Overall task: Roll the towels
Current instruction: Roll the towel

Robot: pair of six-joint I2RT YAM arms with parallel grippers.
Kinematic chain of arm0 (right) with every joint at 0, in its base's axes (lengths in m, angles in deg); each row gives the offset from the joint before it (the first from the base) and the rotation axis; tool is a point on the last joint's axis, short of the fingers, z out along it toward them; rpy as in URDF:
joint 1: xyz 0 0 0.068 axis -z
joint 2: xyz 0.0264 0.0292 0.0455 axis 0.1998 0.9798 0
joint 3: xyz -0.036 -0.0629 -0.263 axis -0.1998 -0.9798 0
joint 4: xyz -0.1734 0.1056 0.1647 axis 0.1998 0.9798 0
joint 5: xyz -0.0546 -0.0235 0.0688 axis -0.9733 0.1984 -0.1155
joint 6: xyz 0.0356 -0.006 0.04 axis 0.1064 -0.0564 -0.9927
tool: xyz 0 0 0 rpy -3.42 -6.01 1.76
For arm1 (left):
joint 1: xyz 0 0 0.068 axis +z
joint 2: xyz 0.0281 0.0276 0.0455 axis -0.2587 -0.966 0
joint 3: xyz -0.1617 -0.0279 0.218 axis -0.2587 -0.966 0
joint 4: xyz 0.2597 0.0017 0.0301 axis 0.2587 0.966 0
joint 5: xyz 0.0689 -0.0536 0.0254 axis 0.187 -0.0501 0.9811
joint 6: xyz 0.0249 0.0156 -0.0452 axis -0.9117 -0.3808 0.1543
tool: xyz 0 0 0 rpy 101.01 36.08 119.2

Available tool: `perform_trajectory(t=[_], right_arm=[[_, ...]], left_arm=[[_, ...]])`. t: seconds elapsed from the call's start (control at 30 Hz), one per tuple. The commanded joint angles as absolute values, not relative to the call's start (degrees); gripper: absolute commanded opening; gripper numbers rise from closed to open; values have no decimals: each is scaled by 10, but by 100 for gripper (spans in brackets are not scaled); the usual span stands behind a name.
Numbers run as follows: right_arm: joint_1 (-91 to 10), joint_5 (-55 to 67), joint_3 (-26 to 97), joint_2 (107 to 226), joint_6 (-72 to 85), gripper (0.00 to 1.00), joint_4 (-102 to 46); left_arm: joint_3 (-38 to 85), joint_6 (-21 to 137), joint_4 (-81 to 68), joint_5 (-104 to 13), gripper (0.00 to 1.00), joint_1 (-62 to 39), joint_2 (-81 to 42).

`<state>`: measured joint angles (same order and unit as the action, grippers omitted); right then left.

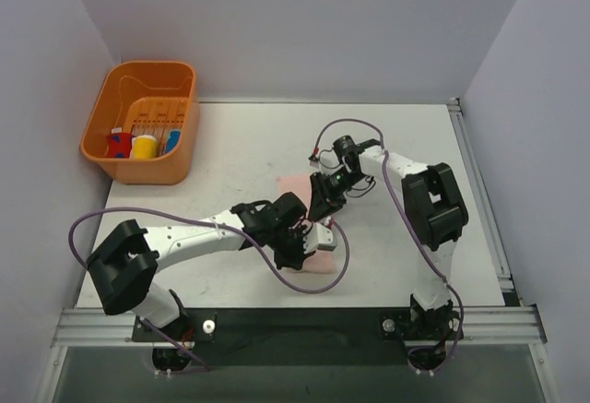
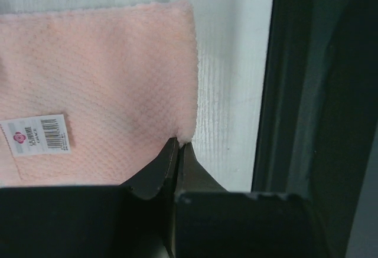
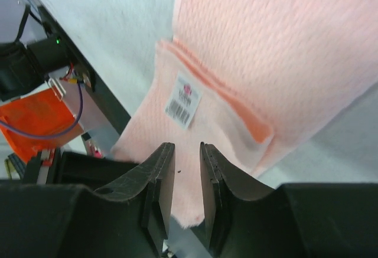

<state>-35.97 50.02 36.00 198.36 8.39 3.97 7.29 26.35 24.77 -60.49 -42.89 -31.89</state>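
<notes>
Fingers of the left gripper (image 2: 177, 147) clamp the pink towel (image 2: 106, 81) by its corner, the right gripper (image 3: 186, 150) slightly parted astride its edge, hold unclear, probably readying the roll.

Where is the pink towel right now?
In the top view the pink towel lies on the table, right of the orange basket. The left fingers pinch its corner; its other end sits between the right fingers.

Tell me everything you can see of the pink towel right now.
The pink towel is a pale, waffle-textured cloth with a white barcode label, lying partly folded on the white table. The left gripper is shut on one corner. Another edge, its layers doubled, sits between the jaws of the right gripper.
</notes>
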Motion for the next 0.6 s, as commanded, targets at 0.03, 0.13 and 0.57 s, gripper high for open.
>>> perform_trajectory(t=[0.03, 0.13, 0.57], right_arm=[[-358, 483, 411, 2011, 64, 25, 12], [-367, 465, 413, 2032, 69, 24, 8], [-380, 431, 384, 2074, 97, 21, 10]], left_arm=[[114, 276, 272, -683, 0, -406, -296], [126, 284, 277, -701, 0, -384, -299], [190, 275, 281, -700, 0, -282, -384]])
